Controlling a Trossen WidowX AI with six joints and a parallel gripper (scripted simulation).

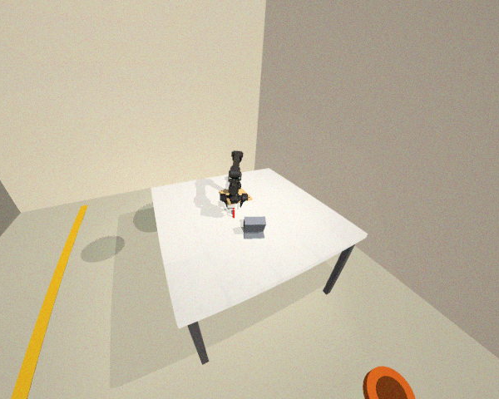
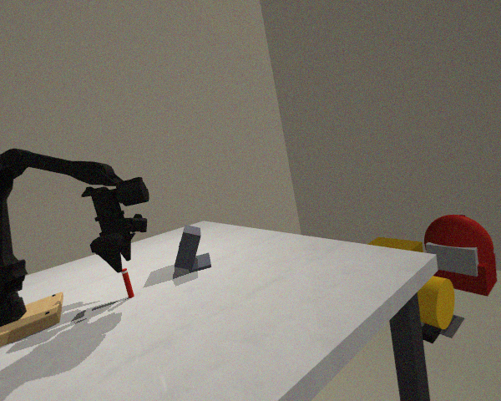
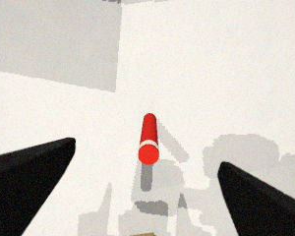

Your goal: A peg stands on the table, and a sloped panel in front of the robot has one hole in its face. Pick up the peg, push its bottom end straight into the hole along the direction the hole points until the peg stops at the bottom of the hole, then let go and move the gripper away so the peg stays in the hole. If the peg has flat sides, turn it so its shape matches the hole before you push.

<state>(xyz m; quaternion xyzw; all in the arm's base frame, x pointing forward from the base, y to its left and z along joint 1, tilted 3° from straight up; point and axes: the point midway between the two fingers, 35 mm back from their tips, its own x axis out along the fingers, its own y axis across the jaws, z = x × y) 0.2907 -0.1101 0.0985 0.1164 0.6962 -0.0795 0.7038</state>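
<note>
The round red peg (image 1: 234,213) (image 2: 128,283) (image 3: 148,129), with a pale band near its top, stands upright on the table (image 1: 215,274) (image 2: 259,311). My gripper (image 1: 234,207) (image 2: 124,265) (image 3: 147,156) is open and points down just above the peg. In the wrist view the peg's top shows between the two spread fingers, touching neither. The grey sloped panel (image 1: 254,225) (image 2: 188,251) stands on the table a short way beyond the peg from the robot's base. Its hole does not show in any view.
The wooden base board (image 2: 48,312) of the arm lies behind the peg. Shadows of the arm and panel fall on the table. Off the table are an orange ring-shaped object (image 1: 369,381), a red rounded object (image 2: 462,228) and a yellow cylinder (image 2: 445,302).
</note>
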